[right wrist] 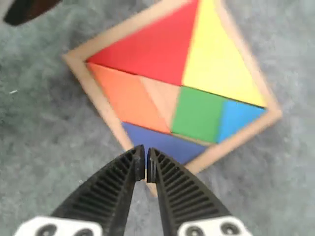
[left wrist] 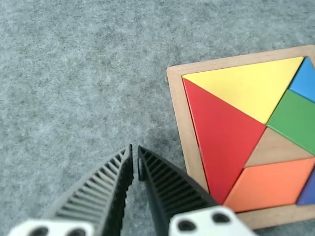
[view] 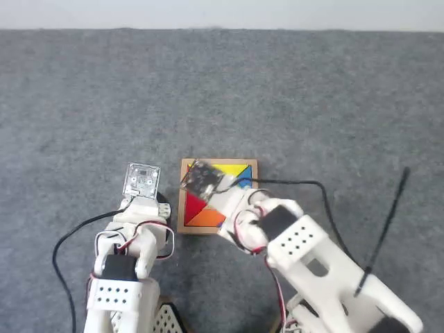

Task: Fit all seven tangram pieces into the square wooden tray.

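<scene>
Closed jaws, empty, on left gripper (left wrist: 134, 147) just beside the square wooden tray (left wrist: 178, 93) and on right gripper (right wrist: 146, 148) over its rim. Counts six tangram pieces (left wrist: 221, 132) seated flush inside. Reads as unfinished, yet nothing gripped.

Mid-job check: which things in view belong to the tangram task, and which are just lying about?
Job: tray; pieces red, yellow, green, light blue, orange, dark blue; left tool; right tool.
Lying about: cable; grey mat.
</scene>
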